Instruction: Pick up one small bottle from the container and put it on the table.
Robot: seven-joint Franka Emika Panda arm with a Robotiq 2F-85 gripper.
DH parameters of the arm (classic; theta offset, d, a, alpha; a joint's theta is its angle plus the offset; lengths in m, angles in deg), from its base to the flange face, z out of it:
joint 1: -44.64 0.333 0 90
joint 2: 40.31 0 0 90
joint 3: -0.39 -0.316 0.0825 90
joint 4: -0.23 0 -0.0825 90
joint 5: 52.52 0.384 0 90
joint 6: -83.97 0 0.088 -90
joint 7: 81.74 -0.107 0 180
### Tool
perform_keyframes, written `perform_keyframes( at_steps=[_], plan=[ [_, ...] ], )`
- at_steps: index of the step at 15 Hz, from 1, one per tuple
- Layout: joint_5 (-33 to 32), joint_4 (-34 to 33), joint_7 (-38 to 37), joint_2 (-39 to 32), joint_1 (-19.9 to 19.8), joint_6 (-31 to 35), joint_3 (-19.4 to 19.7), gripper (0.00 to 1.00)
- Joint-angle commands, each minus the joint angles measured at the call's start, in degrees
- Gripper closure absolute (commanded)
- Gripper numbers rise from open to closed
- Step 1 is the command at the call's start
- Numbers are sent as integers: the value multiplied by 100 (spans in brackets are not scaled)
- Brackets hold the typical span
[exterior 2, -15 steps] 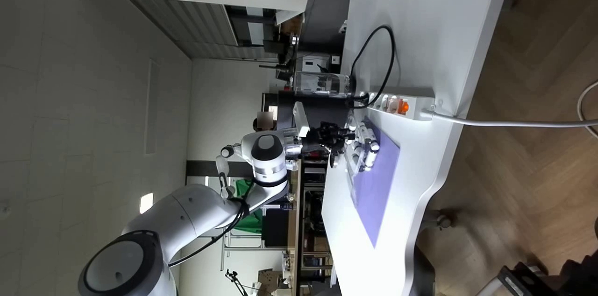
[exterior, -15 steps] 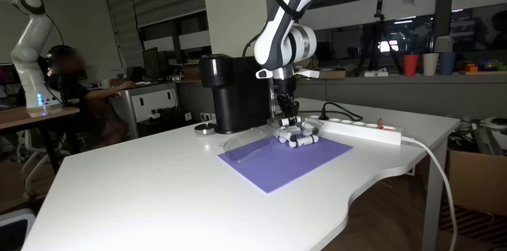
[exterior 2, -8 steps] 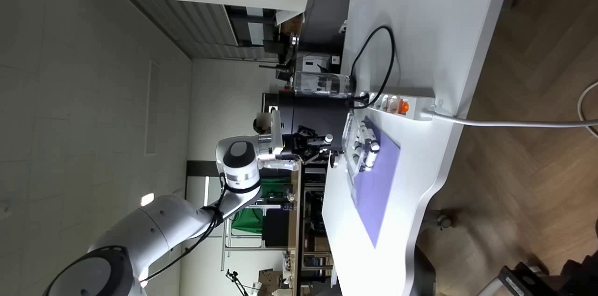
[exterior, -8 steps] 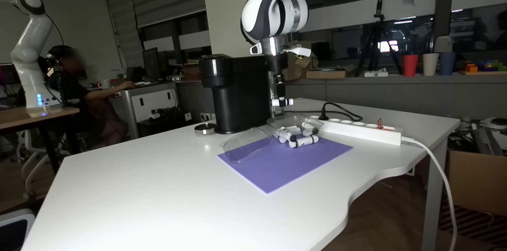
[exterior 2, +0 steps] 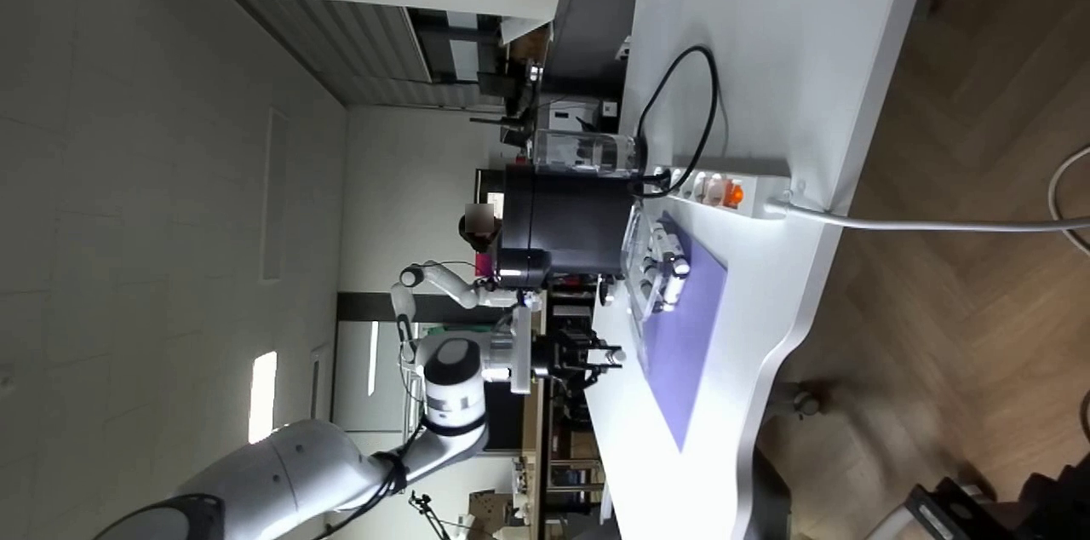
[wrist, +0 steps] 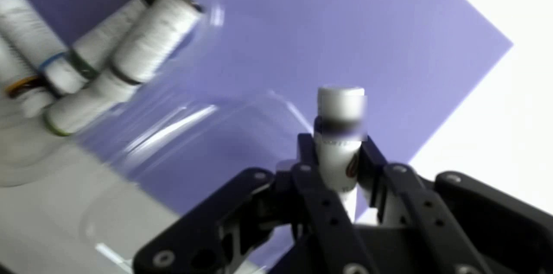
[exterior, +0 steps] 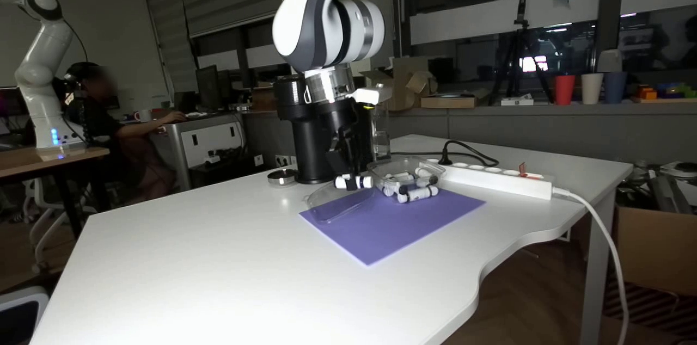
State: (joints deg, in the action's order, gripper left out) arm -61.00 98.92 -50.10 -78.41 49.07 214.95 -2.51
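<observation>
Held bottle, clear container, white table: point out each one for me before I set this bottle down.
Held bottle (wrist: 338, 159): wrist view, on its white labelled body.
Clear container (exterior: 379, 170): in an exterior view, on its see-through side wall.
White table (exterior: 218, 258): in an exterior view, on its top surface.

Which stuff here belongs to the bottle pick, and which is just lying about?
Part of the job: gripper, the small bottle clamped in it, clear container, white table.

Just lying about: purple mat, black appliance, power strip, red cup.

1 bottle container (exterior: 402, 165), 1 mat (exterior: 375, 232).
</observation>
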Motion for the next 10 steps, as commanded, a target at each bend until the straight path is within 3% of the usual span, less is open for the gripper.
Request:
perform_keyframes(
  at_steps=[1,6,10],
  plan=[
    [355,778,-1166,266,116,365,-357,93],
    [1202,1127,-2004,201,83,1043,-728,93],
    [1782,1258,-2441,165,55,1683,-767,93]
  ],
)
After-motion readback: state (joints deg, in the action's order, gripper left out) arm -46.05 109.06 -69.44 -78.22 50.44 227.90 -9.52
